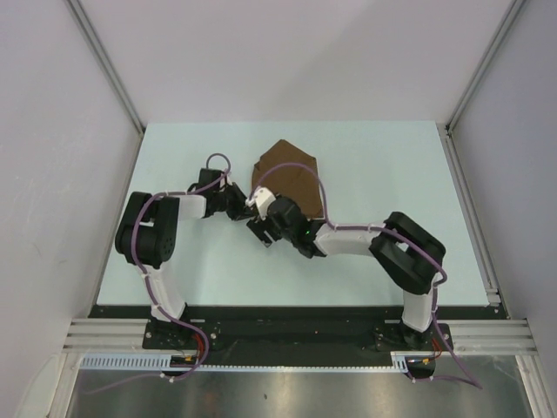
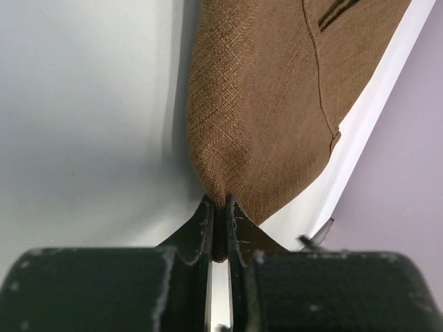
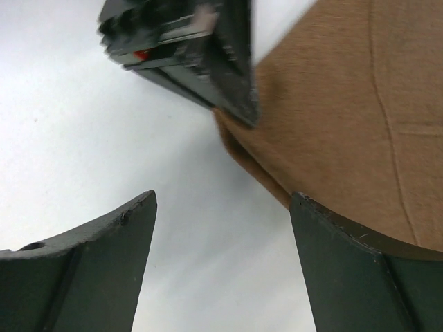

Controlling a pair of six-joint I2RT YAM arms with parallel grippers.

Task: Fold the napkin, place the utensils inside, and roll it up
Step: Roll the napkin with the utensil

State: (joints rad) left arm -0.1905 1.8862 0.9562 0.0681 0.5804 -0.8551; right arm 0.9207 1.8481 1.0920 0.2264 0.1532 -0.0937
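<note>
The brown napkin [image 1: 291,170] lies folded on the pale table, about midway between left and right. My left gripper [image 1: 245,205] is at its near-left corner and is shut on that corner, which shows pinched between the jaws in the left wrist view [image 2: 220,207], with the napkin [image 2: 263,104] stretching away. My right gripper [image 1: 264,232] is open and empty just beside it, over bare table [image 3: 221,207]. The napkin's edge [image 3: 346,124] and the left gripper [image 3: 187,48] show beyond its fingers. A thin dark strip [image 2: 337,12] lies on the cloth. The fork is not visible.
The table's far edge [image 2: 374,104] runs close behind the napkin. White walls and metal posts [image 1: 104,61] stand round the table. Both arms crowd together at the napkin's near-left corner.
</note>
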